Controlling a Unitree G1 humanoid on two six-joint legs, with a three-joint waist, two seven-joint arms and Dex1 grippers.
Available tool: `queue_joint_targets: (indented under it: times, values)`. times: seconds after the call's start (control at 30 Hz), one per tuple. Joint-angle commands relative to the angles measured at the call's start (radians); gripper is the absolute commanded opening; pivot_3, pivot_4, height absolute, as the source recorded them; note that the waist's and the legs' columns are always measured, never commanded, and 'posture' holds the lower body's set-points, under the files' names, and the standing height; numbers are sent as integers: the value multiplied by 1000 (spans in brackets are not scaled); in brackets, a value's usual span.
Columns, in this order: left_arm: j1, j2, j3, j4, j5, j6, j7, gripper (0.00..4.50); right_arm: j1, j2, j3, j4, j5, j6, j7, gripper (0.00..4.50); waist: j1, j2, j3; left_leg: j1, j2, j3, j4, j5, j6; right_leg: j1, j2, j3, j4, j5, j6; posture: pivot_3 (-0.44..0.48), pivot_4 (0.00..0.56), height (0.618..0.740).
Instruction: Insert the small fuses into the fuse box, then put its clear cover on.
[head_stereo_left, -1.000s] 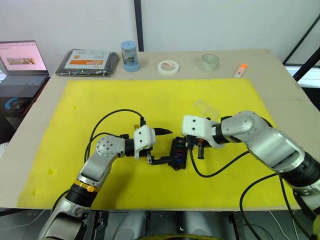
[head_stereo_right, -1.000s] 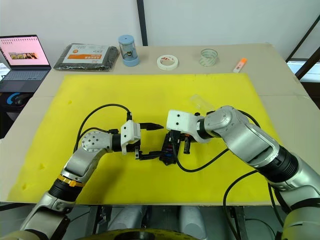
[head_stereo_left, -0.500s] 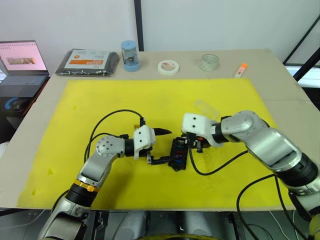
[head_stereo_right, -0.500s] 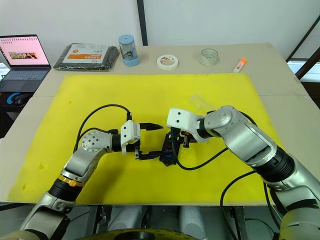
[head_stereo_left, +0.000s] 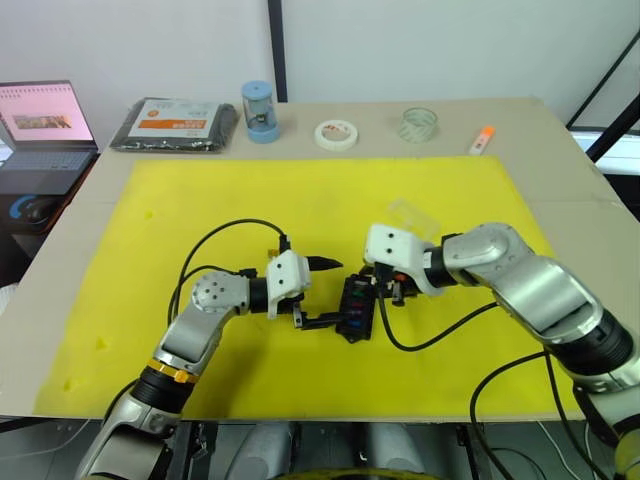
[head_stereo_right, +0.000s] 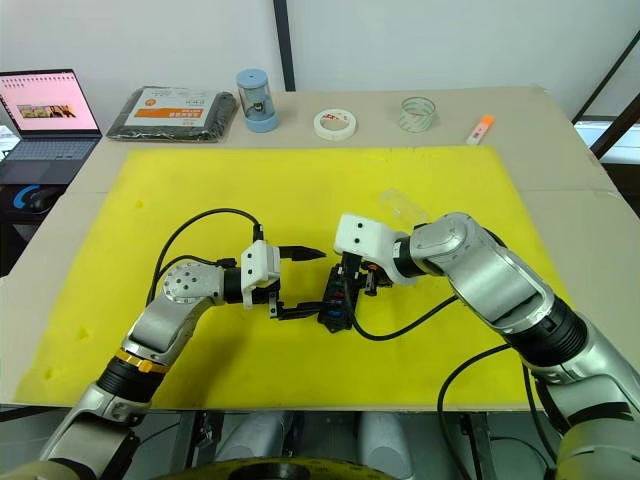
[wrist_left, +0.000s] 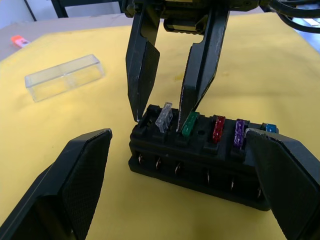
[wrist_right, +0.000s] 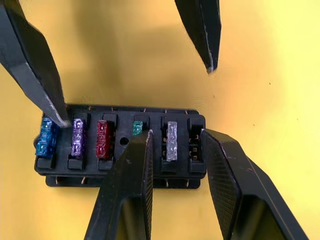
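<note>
The fuse box (head_stereo_left: 355, 309) is seen at the centre of the yellow mat (head_stereo_left: 180, 220). It is flanked by the left gripper (head_stereo_left: 322, 293) at nine o'clock and the right gripper (head_stereo_left: 393, 292) at two o'clock. The clear cover (head_stereo_left: 411, 213) is seen farther out at one o'clock.

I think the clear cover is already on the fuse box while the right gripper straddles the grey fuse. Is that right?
Not quite. The clear cover lies apart on the yellow mat, not on the fuse box, as the left wrist view shows. The right gripper does straddle the grey fuse.
</note>
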Motion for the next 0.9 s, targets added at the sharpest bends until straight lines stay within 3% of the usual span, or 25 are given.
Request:
queue_joint_targets:
  times: [0.03,0.6,0.8,0.9]
  values:
    - [-17,5,6,-10,-2,-12,-4,4500,-7,10,-64,-1,26,-36,5,1604,1,0,0,0,0,0,0,0,0,0,0,0,0,0,0,0,150,740]
    - [-18,8,8,-8,-6,-9,-6,4500,21,2,-149,5,86,-81,12,1604,1,0,0,0,0,0,0,0,0,0,0,0,0,0,0,0,150,740]
    - [-20,14,10,-8,-8,-5,-8,4500,57,-5,-162,-4,102,-103,21,51,1,0,0,0,0,0,0,0,0,0,0,0,0,0,0,0,150,740]
    - [-21,15,10,-8,-8,-3,-8,4500,70,-1,-158,-8,102,-106,20,51,0,0,0,0,0,0,0,0,0,0,0,0,0,0,0,0,150,740]
